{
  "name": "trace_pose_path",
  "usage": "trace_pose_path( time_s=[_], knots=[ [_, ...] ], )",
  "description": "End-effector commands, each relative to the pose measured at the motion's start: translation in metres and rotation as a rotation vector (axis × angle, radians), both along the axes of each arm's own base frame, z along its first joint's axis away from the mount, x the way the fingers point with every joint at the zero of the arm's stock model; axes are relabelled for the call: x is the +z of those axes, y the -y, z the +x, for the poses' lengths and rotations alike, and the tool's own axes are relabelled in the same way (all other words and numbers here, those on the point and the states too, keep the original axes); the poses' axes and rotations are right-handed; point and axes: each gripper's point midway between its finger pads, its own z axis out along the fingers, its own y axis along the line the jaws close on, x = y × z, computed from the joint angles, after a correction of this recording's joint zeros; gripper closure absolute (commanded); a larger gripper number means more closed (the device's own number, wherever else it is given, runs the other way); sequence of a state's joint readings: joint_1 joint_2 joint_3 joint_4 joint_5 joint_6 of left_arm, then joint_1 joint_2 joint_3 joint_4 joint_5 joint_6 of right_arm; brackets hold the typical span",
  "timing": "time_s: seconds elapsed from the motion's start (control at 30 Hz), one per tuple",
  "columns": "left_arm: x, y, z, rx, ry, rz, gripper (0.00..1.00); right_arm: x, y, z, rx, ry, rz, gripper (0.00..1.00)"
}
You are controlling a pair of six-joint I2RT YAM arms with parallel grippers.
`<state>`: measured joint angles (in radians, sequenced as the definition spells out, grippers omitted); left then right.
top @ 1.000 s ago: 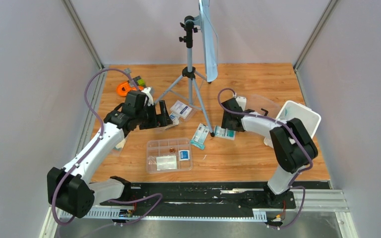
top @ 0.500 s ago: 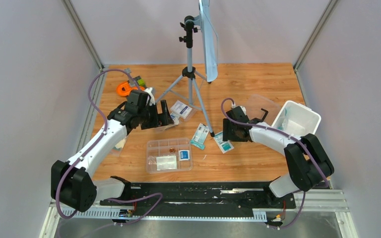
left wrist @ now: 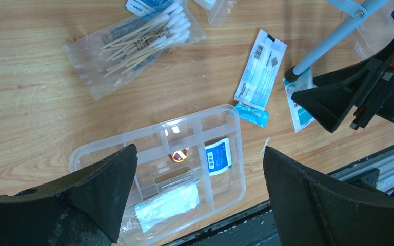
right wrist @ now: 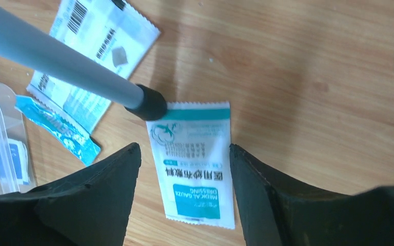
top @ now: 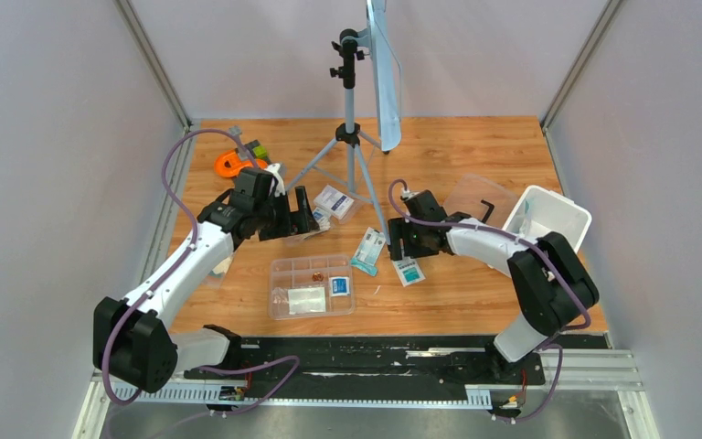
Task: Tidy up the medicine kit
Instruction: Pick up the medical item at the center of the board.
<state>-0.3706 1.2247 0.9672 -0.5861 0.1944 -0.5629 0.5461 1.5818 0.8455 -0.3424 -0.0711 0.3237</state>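
The right gripper [right wrist: 183, 151] hangs half-spread and empty over the flat white-and-teal paper dressing packet [right wrist: 196, 171], which lies mid-table just beside the black tripod foot [right wrist: 151, 105]; light, thin and limp, it likely needs an edge pinch.

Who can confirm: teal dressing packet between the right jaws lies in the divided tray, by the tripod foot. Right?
Not in the tray. The dressing packet lies flat on the wooden table; the divided tray is off to one side. The rest holds: it is between the right jaws, by the tripod foot. The right wrist view shows it.
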Motion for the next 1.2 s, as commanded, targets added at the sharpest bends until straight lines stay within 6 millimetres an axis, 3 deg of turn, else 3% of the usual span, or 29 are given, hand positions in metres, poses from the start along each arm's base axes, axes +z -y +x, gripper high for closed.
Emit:
trace_pose_path(
  time_s=[0.0, 0.2, 0.5, 0.7, 0.83, 1.0, 1.17],
  knots=[
    [0.012, -0.002, 0.006, 0.014, 0.051, -0.009, 0.00, -0.017, -0.001, -0.007, 0.001, -0.071, -0.098, 0.34],
    [0.011, -0.002, 0.007, 0.011, 0.049, -0.006, 0.00, -0.028, 0.019, -0.017, -0.037, -0.106, -0.341, 0.37],
    [0.011, -0.002, 0.008, 0.010, 0.051, -0.010, 0.00, -0.027, 0.012, -0.037, -0.029, -0.141, -0.322, 0.33],
    [0.009, 0.000, 0.008, 0.003, 0.045, -0.015, 0.00, -0.034, 0.009, -0.053, -0.026, -0.194, -0.378, 0.42],
    [0.008, 0.002, 0.008, -0.002, 0.038, -0.019, 0.01, -0.038, 0.004, -0.058, -0.034, -0.214, -0.368, 0.52],
    [0.010, 0.001, 0.010, -0.003, 0.045, -0.016, 0.00, -0.025, 0.002, -0.054, -0.057, -0.178, -0.335, 0.68],
    [0.008, 0.002, 0.010, -0.006, 0.041, -0.015, 0.01, 0.001, 0.008, -0.047, -0.100, -0.113, -0.317, 0.75]
  ],
)
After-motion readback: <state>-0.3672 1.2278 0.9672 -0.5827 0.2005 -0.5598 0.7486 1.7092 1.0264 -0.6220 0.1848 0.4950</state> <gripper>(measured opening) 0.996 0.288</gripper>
